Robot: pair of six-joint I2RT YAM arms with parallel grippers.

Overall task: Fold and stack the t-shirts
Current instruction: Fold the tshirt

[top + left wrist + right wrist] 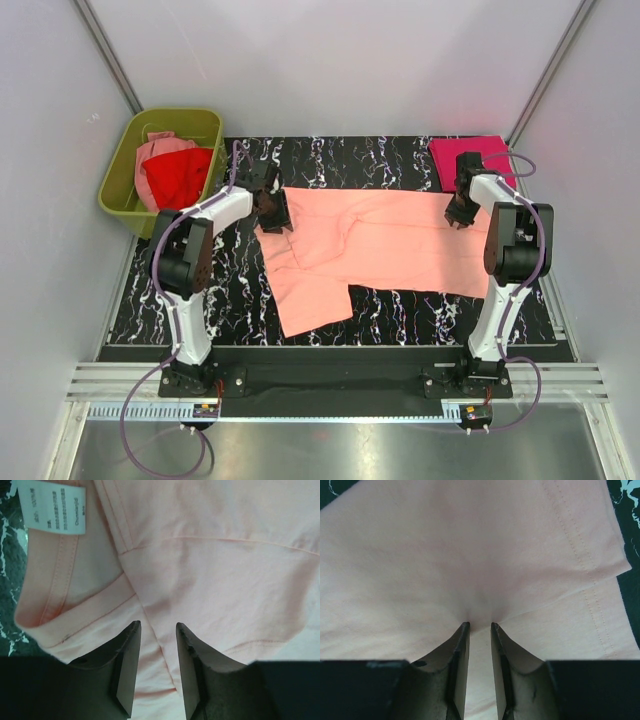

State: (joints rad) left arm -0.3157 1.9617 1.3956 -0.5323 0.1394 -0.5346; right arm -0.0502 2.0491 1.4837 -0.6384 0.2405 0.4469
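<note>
A soft salmon-peach t-shirt [380, 240] lies spread on the marbled black bench [400, 310], one sleeve nearest. At the shirt's left edge the left end effector [157, 625] stands apart astride a cloth ridge. At its right edge the right end effector [480, 624] is slightly open over a pucker. Lifting evenly should keep the limp knit taut. Beyond its right corner lies a folded magenta t-shirt [465, 155].

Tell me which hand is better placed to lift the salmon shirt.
Likely right: the right hand is only slightly open over puckered cloth of the salmon t-shirt, while the left hand stands open by the collar.
</note>
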